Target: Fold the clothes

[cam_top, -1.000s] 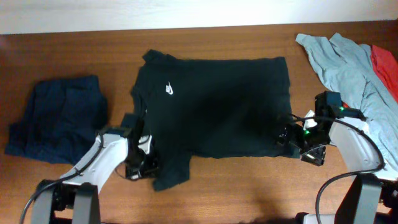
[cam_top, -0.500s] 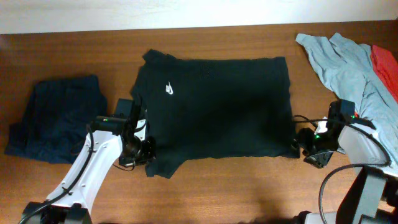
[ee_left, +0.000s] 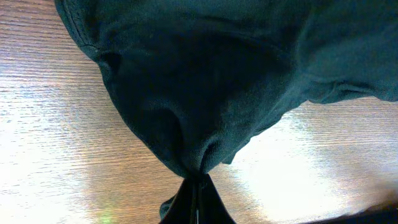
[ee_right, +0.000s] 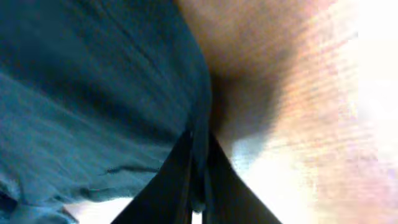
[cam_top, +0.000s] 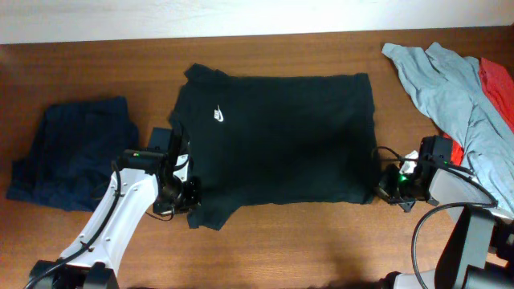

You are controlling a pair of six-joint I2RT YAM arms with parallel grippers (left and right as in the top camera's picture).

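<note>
- Navy garment [cam_top: 76, 152]: crumpled heap by the L edge of the desk [cam_top: 321, 249], apart from the T-shirt [cam_top: 281, 136]. Bare wood btw them.
- L arm [cam_top: 120, 213] comes up from the near edge btw heap and T-shirt, just beside the heap's near-R part.
- Grey-blue shirt [cam_top: 450, 88]: sprawled from the far-R corner down along the R edge. Red cloth [cam_top: 498, 84] shows beside it at the R edge.
- R arm [cam_top: 458, 193] sits against that shirt's near end. The shirt is apart from the T-shirt's hem, w/ a strip of wood btw.
- T-shirt: black, spread flat mid-desk, front up, white swoosh [cam_top: 218, 116] showing on the chest.
- Long axis runs L–R along the desk: collar end toward the L edge, hem toward the R edge.
- Far sleeve [cam_top: 195, 76] points to the far-L corner; near sleeve [cam_top: 210, 213] points to the near edge.
- L jaws: closed, pinching black cloth at the near sleeve. In the L wrist view the cloth [ee_left: 205, 81] is drawn into a peak right at the tips, w/ wood either side.
- R jaws: closed on the hem at the T-shirt's near-R corner. In the R wrist view the cloth edge [ee_right: 93, 81] is clamped btw the tips, w/ desk wood to its R.
</note>
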